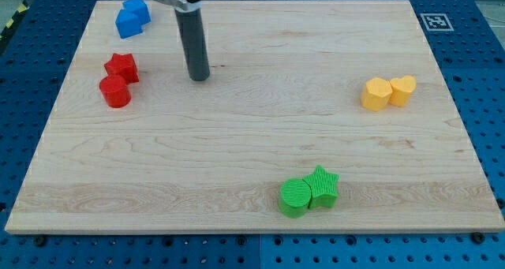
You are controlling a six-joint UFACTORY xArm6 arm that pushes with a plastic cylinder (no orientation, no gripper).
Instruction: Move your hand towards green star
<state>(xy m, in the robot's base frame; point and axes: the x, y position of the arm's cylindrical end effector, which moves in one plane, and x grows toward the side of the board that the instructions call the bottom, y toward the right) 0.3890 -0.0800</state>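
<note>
Green star [323, 185] sits at the counter's [260, 135] 6 o'clock edge, slightly right of centre, touching a green cylinder [295, 197] at its 8 o'clock. Yellow pair at the star's 1 o'clock, well apart: hexagon-like block [375, 94] touching a yellow heart [403, 89]. My tip [199, 77] rests on the wood at the star's 10 o'clock, well apart. No jaws on this rod; nothing held. Red star [122, 66] and red cylinder [115, 91] lie at the tip's 9 o'clock, touching. Two blue blocks [132, 17] sit at its 11 o'clock.
</note>
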